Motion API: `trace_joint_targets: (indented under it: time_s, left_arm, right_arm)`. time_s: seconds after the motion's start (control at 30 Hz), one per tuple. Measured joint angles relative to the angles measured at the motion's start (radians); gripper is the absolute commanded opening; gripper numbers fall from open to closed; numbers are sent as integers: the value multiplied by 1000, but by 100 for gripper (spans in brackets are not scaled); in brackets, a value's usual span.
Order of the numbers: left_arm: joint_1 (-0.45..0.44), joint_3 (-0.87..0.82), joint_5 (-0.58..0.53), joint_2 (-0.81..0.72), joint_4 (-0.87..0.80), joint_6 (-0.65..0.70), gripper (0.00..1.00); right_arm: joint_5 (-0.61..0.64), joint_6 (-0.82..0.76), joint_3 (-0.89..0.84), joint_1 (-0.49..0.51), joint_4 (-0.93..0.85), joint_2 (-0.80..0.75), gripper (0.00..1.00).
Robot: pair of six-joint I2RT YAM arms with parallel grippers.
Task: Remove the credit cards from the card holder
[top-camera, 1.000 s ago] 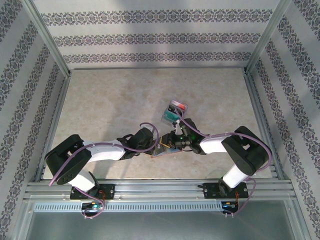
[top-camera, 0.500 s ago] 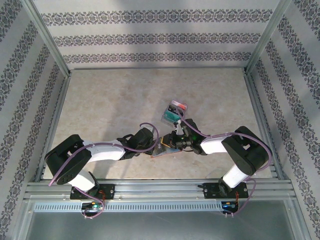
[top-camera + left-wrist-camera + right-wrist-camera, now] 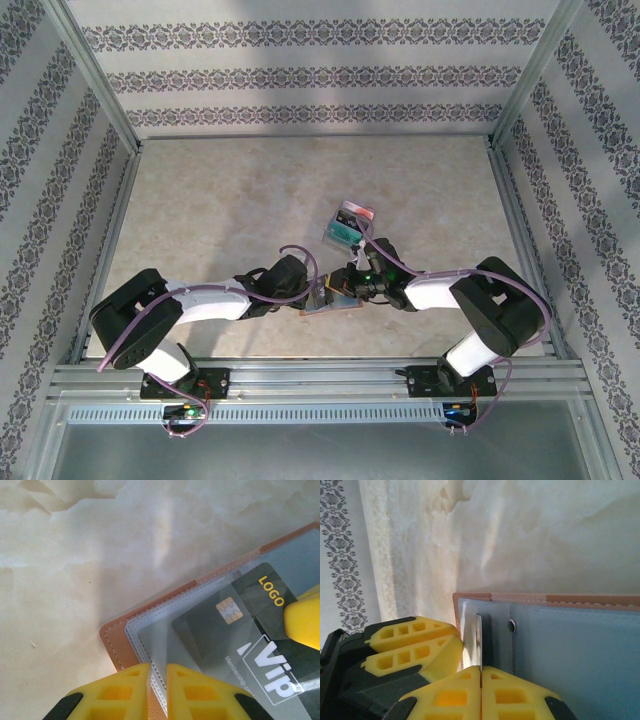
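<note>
My left fingers point(image 3: 117, 692): closed on the brown border of the card holder point(image 3: 112, 640), by its corner. My right fingers point(image 3: 450, 695): pinched shut on the edge of the dark VIP card point(image 3: 235, 630), which lies partly under the holder's clear sleeve. Card holder lies open on the counter point(image 3: 230, 210), toward 6 o'clock of centre. Near it at 12 o'clock: clear tray point(image 3: 333, 238) holding a teal card point(image 3: 344, 232) and a red card point(image 3: 364, 213).
</note>
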Motion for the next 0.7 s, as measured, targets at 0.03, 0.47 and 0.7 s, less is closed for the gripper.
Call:
trace_joint_targets:
  time_s: [0.03,0.47,0.7]
  left_arm:
    - [0,6,-2,0,-9,1,16]
    - [0,81,26,5,-53,42,17]
    - [0,84,62,57,-47,45,14]
  right_arm:
    - [3,-3,0,0,-6,-1,8]
    - [20,-26,2,1,-48,-15,7]
    - [26,-26,11,1,-71,-19,6]
